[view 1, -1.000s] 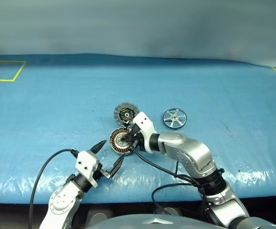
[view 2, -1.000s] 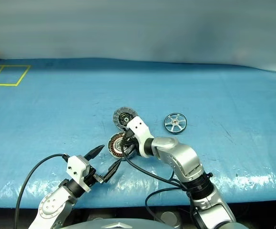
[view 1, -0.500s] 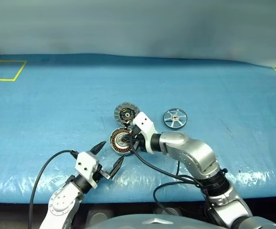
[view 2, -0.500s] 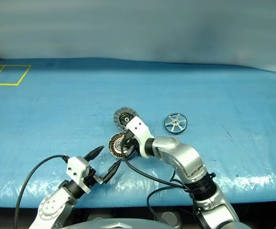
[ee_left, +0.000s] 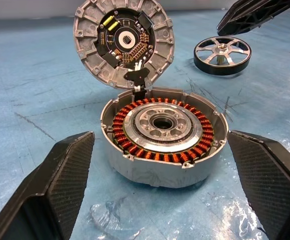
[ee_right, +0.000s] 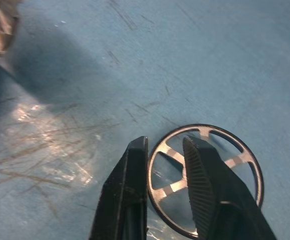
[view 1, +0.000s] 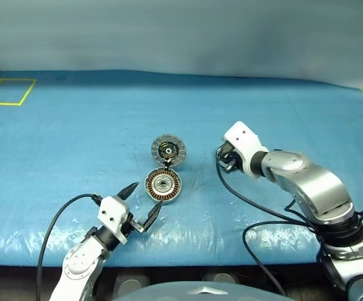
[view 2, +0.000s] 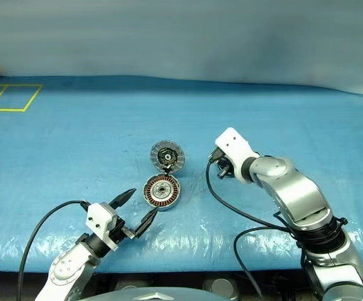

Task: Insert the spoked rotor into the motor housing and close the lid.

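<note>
Rotor position: we find the spoked rotor flat on the blue desk, beside the open motor housing.
Right claw: slightly parted, hanging over the rim, empty.
Left claw: wide apart, flanking the housing.
Handling: we judge it rigid, slick metal; pinch rim or spoke.

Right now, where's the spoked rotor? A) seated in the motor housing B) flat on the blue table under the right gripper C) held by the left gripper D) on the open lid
B: the spoked rotor lies flat on the table beneath the right gripper, apart from the motor housing.
</note>
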Robot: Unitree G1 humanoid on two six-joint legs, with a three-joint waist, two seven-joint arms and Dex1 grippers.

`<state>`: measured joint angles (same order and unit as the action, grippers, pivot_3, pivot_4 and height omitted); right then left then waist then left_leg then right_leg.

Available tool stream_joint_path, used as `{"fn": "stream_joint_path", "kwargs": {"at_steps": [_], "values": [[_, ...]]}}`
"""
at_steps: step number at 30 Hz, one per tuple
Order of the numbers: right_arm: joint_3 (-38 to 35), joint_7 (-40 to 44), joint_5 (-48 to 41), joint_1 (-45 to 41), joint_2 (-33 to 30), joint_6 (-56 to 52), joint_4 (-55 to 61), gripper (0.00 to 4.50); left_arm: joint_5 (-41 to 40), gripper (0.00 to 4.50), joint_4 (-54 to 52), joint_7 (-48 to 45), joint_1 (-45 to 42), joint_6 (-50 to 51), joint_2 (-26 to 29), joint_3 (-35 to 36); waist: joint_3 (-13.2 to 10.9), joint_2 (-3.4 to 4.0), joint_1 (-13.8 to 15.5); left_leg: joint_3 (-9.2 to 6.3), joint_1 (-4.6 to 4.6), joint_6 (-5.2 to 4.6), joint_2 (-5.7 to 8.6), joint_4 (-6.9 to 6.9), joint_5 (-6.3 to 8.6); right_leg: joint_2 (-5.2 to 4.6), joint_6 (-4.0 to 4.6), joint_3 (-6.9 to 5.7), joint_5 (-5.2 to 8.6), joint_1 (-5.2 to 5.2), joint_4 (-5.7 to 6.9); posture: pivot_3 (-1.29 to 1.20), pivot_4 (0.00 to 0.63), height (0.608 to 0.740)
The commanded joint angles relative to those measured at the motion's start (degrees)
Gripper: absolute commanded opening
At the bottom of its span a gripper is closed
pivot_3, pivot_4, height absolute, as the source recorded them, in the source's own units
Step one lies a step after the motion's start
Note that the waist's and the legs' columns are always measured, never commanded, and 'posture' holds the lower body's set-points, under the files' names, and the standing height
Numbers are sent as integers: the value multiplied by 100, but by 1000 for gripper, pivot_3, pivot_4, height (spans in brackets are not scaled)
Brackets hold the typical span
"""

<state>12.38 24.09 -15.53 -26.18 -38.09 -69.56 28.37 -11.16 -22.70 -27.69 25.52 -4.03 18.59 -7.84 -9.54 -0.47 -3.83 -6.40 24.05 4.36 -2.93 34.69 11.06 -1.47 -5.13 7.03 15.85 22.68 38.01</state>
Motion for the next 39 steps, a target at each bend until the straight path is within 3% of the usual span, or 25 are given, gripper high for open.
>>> {"fn": "stream_joint_path", "kwargs": {"at_steps": [1,2,27,32,39], "values": [[54,-54,195,-164,-123,25,-28,2228,-11,4500,-125,-42,-11,-21,32,0,0,0,1,0,1,-1,0,0,0,0,0,0,0,0,-1,0,150,740],[150,-55,273,-183,-188,47,-58,2543,-11,4500,-124,-45,-13,-22,33,0,0,0,2,0,2,-1,0,0,1,0,0,0,0,0,-1,0,150,740],[747,-212,1051,-456,178,165,-1268,2543,-5,4500,-152,33,71,-51,-29,21,-2,-3,2,-1,3,-1,1,7,0,0,-4,0,-3,-3,0,0,150,740],[762,-139,1139,-418,133,136,-1298,1493,-5,4500,-161,50,94,-61,-41,33,-1,-6,-6,0,-5,-1,0,11,0,0,-5,0,-3,-12,0,0,150,740],[688,17,1124,-406,-3,165,-971,1335,2,4500,-171,46,120,-78,-36,52,-2,-5,-1,0,-6,-1,1,27,1,0,-6,0,-4,-17,2,0,150,740]]}}
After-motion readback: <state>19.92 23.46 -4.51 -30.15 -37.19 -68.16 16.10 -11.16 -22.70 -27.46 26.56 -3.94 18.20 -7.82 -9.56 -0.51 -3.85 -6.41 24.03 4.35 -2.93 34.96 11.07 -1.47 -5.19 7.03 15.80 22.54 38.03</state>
